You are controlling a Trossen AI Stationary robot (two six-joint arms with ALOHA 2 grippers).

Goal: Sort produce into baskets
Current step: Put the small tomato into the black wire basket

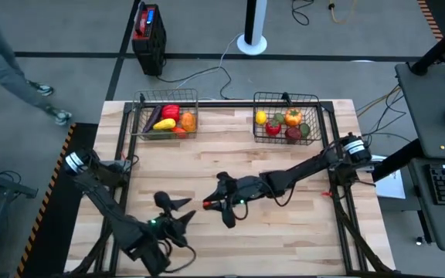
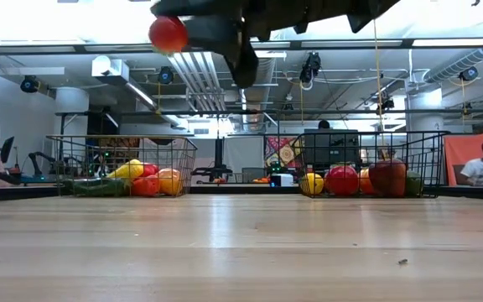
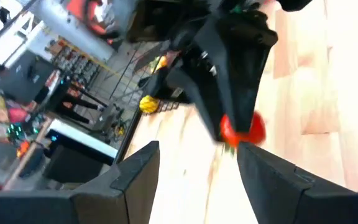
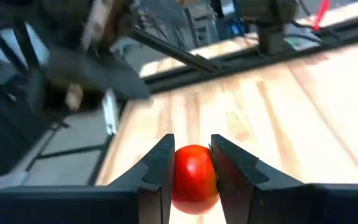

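Observation:
My right gripper (image 1: 209, 203) reaches over the middle of the table and is shut on a small round red produce piece (image 4: 194, 174). The piece also shows in the low view (image 2: 168, 33), high above the tabletop. My left gripper (image 1: 178, 210) is open and empty just to its left, fingers (image 3: 138, 177) apart and pointing toward the red piece (image 3: 242, 129). Two dark wire baskets stand at the far edge. The left basket (image 1: 140, 116) holds red, yellow, orange and green pieces. The right basket (image 1: 315, 116) holds yellow, orange, red and green pieces. My right gripper pinches the red piece by its two opposite sides (image 4: 178, 171) between its two fingers. The fingers come roughly level from the table's right side. The piece is lifted clear of the table.
The bare wooden tabletop (image 1: 284, 232) lies between the arms and the baskets. A dark metal frame (image 1: 122, 147) runs along the table's sides. A person (image 1: 6, 62) stands beyond the far left corner, and other people show in the room behind the table.

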